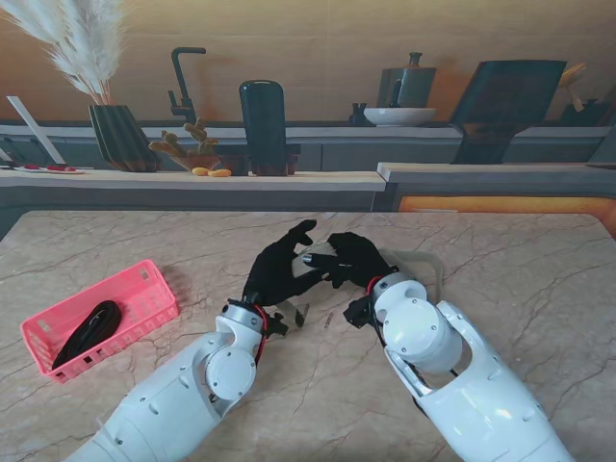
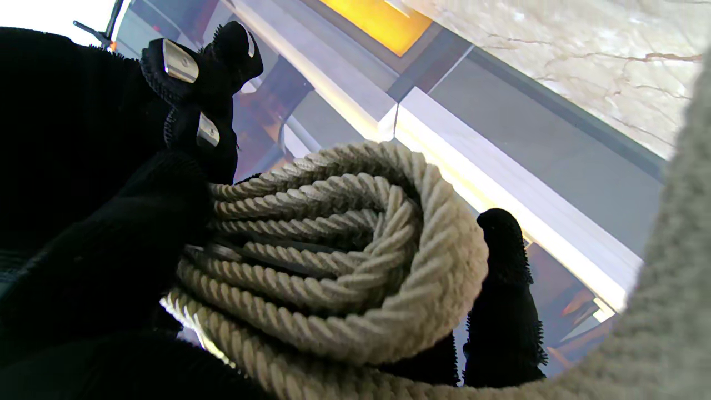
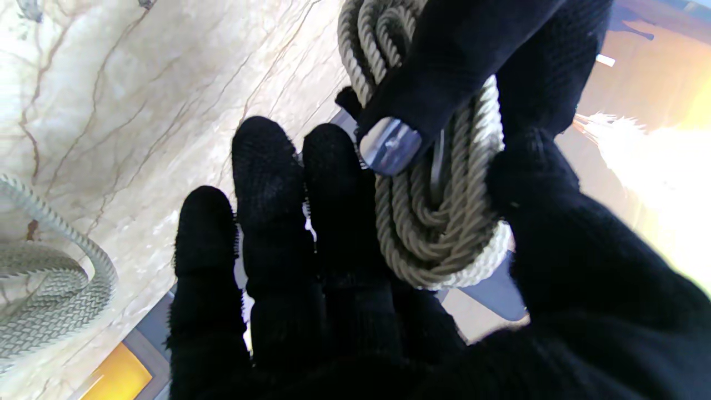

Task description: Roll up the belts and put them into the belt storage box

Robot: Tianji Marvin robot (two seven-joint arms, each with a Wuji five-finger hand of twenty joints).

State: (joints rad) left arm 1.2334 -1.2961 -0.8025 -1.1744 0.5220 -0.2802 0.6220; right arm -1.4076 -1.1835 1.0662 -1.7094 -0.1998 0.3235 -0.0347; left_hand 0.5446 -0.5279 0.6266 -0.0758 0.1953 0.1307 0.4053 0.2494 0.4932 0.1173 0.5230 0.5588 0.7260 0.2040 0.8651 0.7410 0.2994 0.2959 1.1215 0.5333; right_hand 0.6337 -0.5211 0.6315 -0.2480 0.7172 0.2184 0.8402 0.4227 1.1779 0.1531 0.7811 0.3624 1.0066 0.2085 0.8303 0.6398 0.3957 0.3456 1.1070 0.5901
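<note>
A braided belt [image 2: 333,250], mostly coiled, is gripped between the left robot hand [image 1: 277,265] and right robot hand [image 1: 354,258] — right of the pink box [image 1: 101,318], where one dark belt [image 1: 87,332] already lies; the tail remains unrolled.

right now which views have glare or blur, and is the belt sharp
Left wrist view: coiled beige braided rope belt sharp, its near strand a blurred band, top-left corner blown white. Right wrist view: washed-out glare along one edge. Stand view: evenly lit, black-gloved hands hiding the belt.
</note>
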